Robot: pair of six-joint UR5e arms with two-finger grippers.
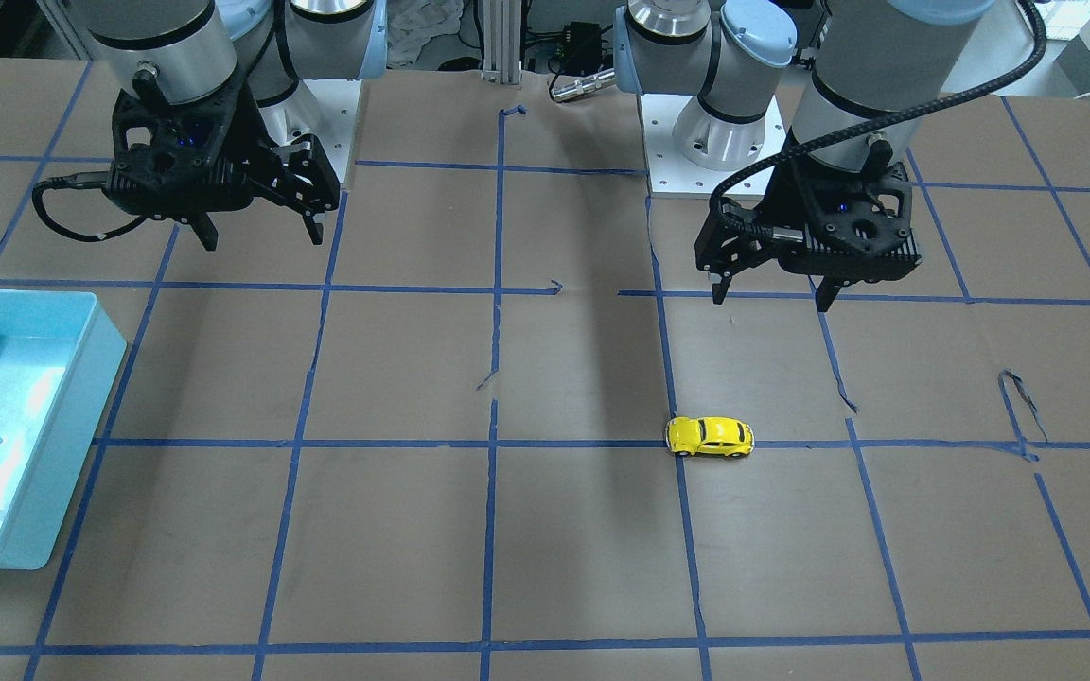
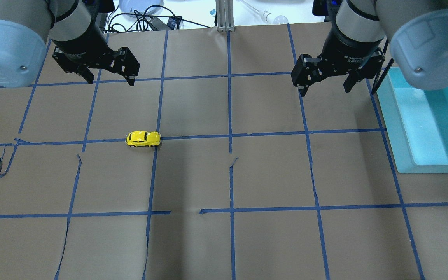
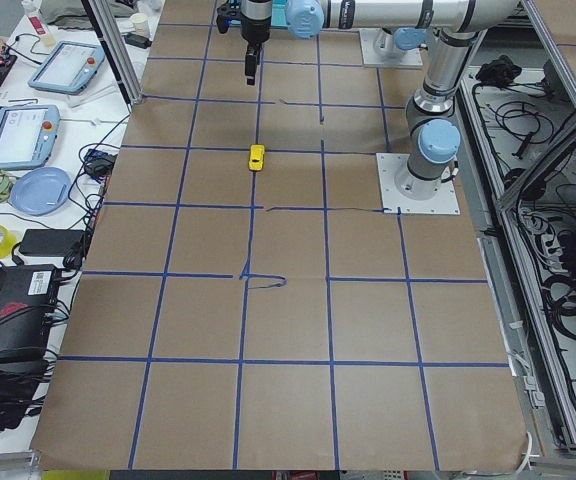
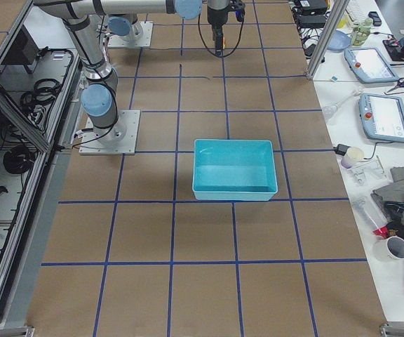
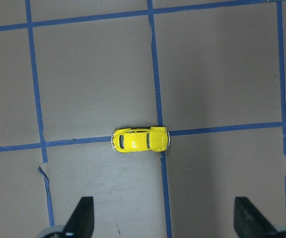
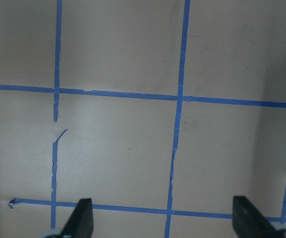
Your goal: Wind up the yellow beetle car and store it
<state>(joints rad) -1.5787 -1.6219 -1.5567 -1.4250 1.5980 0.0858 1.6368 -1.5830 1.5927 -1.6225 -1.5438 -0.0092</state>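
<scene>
overhead exterior: the yellow beetle car (image 2: 143,139) stands on its wheels on a blue tape line (image 2: 193,137) of the paper-covered table (image 2: 270,175). it is at about 5 o'clock from the left gripper (image 2: 111,81) and well apart from it. that gripper hangs with its fingers spread and nothing between them. the right gripper (image 2: 325,91) is spread wide too, with a teal bin (image 2: 395,136) around 3 o'clock of it.

exterior front-facing: the car lies side-on at 7 o'clock of the left gripper, by a tape crossing, its side windows and wheels plain to see. the bin sits at the 9 o'clock edge.

exterior left: the car is only a small yellow spot.

exterior right: the bin shows whole, all four walls.

left wrist-mounted: the car's roof is seen from above, lengthwise across, near 12 o'clock of the parted fingertips, clear of both.

right wrist-mounted: taped paper lies between wide-set fingers.
</scene>
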